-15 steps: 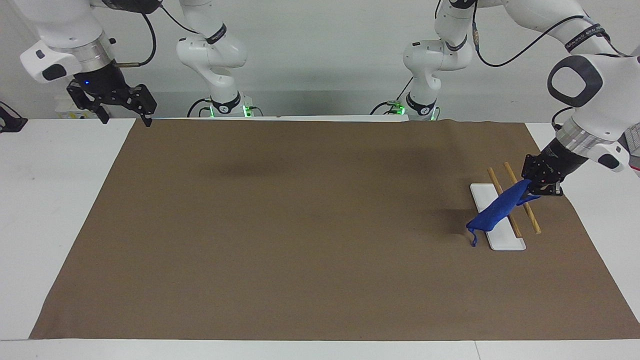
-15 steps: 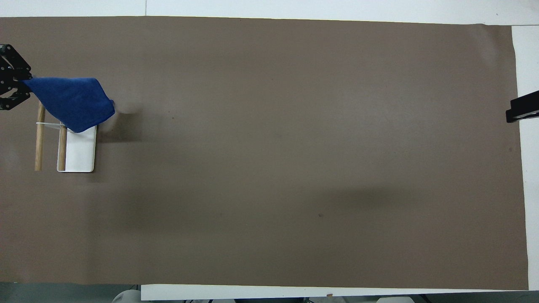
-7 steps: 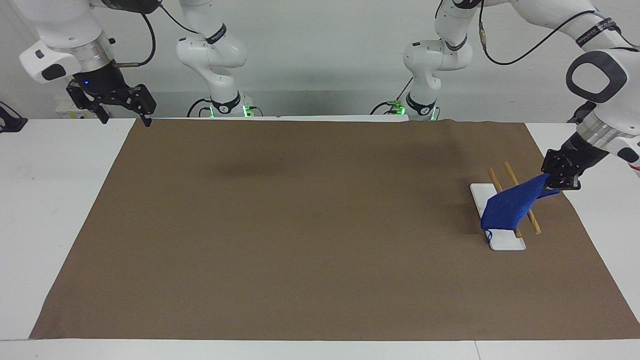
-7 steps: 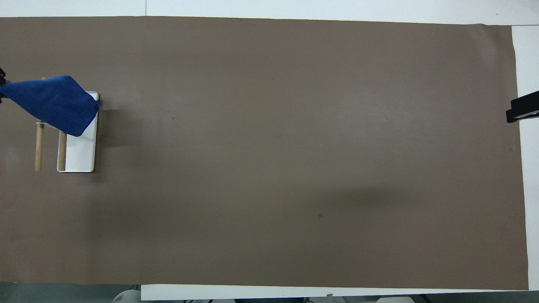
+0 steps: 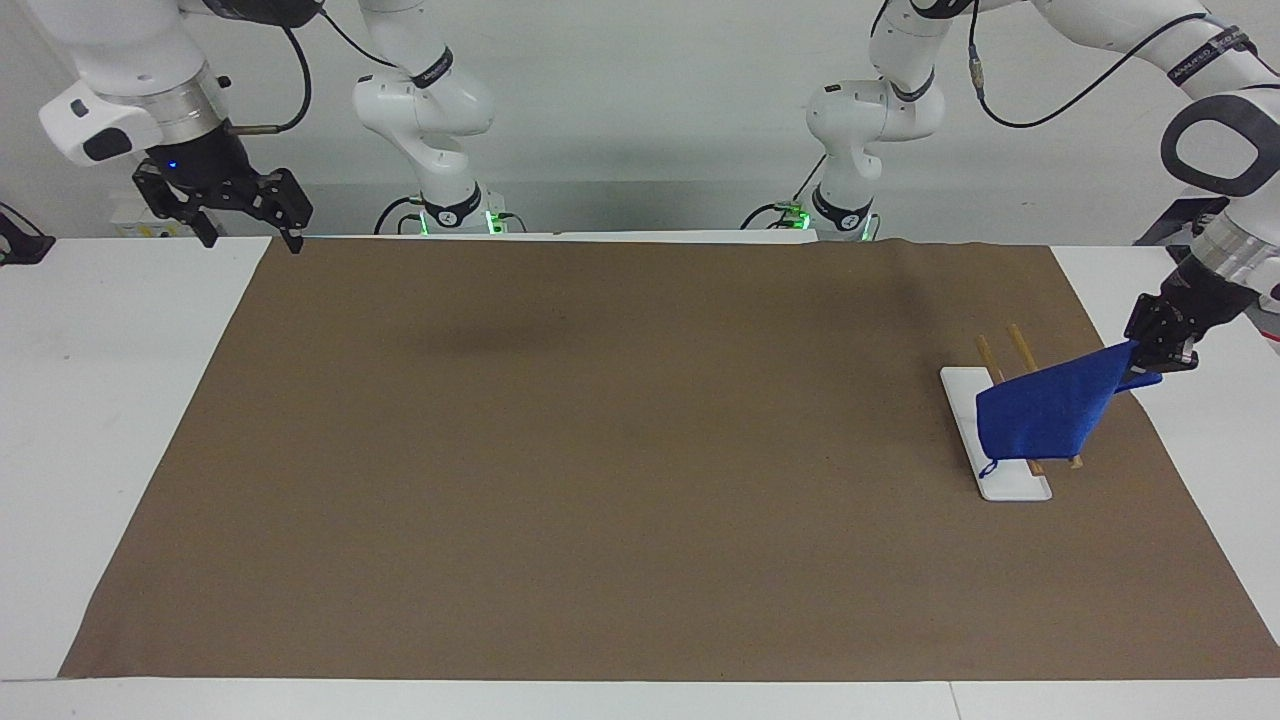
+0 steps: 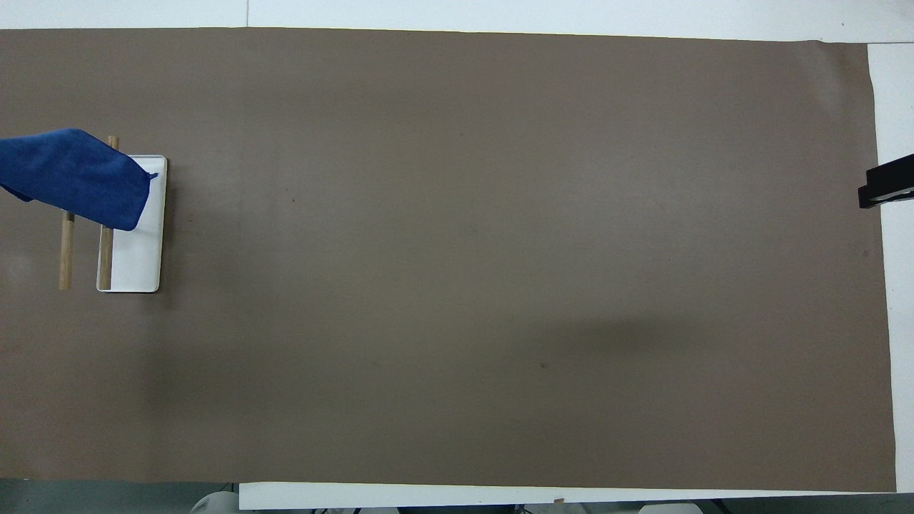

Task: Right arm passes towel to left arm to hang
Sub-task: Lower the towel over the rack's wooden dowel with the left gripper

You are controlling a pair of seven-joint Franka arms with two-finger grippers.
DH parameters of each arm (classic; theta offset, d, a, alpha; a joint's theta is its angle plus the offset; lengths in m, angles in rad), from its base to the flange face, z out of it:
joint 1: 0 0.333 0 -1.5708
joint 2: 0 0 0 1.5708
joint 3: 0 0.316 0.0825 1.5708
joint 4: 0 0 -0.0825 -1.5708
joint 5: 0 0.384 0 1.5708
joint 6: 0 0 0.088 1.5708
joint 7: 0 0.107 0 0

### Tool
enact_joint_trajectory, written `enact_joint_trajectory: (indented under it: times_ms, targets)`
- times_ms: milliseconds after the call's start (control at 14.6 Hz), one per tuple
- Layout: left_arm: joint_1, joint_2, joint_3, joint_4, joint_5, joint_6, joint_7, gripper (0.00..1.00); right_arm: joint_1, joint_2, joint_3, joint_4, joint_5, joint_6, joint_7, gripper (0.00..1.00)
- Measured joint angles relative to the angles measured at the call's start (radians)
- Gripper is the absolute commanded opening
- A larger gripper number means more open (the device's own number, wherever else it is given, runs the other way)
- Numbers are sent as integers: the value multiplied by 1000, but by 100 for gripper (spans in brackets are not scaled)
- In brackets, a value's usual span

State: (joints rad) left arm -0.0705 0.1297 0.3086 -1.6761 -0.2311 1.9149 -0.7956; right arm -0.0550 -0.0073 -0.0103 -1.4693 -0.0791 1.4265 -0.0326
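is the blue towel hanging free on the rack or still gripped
Still gripped: the left pincer is shut on a corner of the blue towel, which drapes over the wooden bars.

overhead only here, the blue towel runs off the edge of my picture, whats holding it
Observer: The left gripper, shut on one corner of the blue towel, up beside the rack.
Operator: is the towel hanging free
Observer: It slopes down from that corner across both wooden rails; whether it touches them I cannot tell.
Operator: and the right gripper, i see only a tip
Observer: The right gripper is open and empty, raised over the table's corner at the right arm's end, waiting.
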Motion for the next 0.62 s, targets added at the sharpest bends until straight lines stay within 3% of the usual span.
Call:
enact_joint_trajectory:
  times_ms: [618]
  targets:
    - [0,-1,14,-99,0,167,139,1,0,0,0,0,0,0,0,100]
